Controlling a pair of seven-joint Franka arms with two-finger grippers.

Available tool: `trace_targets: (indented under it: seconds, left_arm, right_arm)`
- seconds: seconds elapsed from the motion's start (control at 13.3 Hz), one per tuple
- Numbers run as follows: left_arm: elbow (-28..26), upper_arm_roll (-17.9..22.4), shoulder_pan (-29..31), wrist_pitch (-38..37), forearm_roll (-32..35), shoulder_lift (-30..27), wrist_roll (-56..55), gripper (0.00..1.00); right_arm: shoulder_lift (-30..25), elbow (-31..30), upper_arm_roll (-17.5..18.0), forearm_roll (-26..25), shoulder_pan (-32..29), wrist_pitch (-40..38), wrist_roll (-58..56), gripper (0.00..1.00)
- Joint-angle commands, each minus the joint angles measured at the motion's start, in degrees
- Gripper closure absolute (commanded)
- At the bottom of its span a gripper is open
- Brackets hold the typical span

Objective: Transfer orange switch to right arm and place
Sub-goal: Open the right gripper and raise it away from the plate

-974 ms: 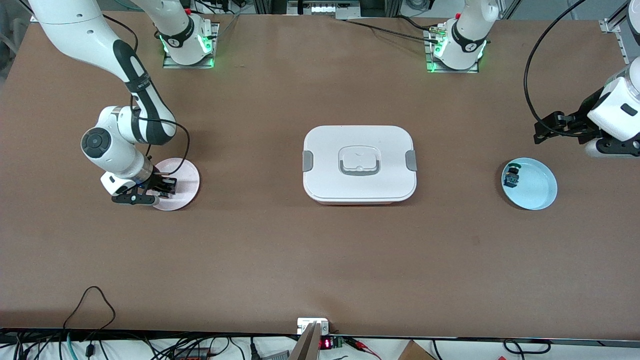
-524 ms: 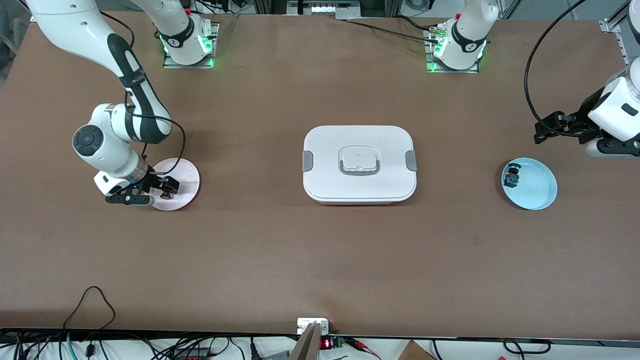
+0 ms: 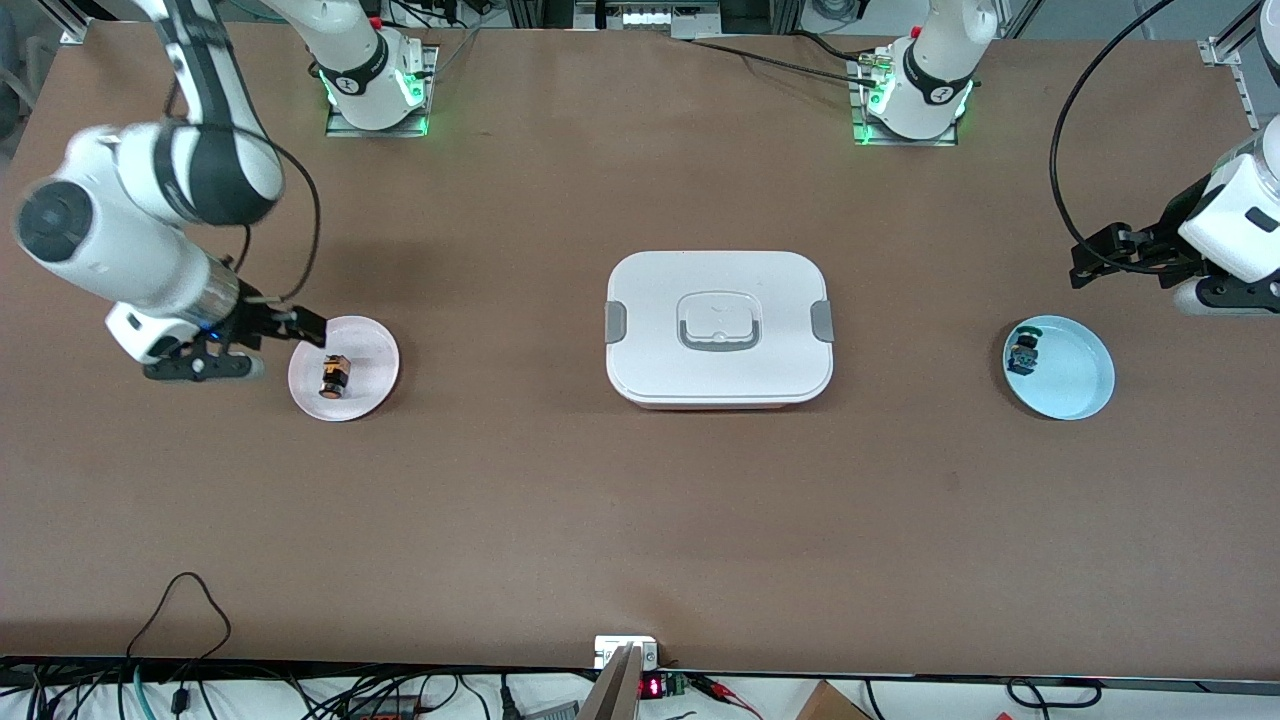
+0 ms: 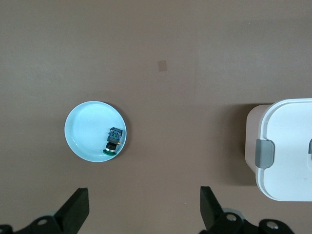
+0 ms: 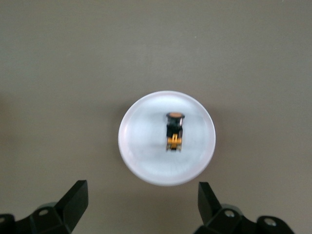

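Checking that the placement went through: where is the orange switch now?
The orange switch lies on the pink plate toward the right arm's end of the table, free of the open right claw above the plate's edge.

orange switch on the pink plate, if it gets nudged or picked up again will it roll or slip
The orange switch lies on its side on the pink plate, and its black body looks blocky, so it would probably slide rather than roll. The round cap end might let it pivot. It looks hard and stiff, and so small that a gripper closing off-center could probably flick it aside on the smooth plate.
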Motion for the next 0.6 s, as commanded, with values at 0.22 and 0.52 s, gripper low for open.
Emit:
trace_targets:
  seconds: [0.22, 0.52]
  left_arm:
    - [1.95, 0.09, 0.52, -1.31, -0.76, 0.99, 0.5, 0.0]
    - [1.95, 0.17, 0.52, -1.22, -0.76, 0.99, 0.5, 0.0]
  right_arm:
    - [-7.2, 14.75, -0.19, 0.29, 0.27, -20.04, -2.14, 0.0]
    - [-6.32, 18.04, -0.36, 0.38, 0.01, -19.45, -2.4, 0.0]
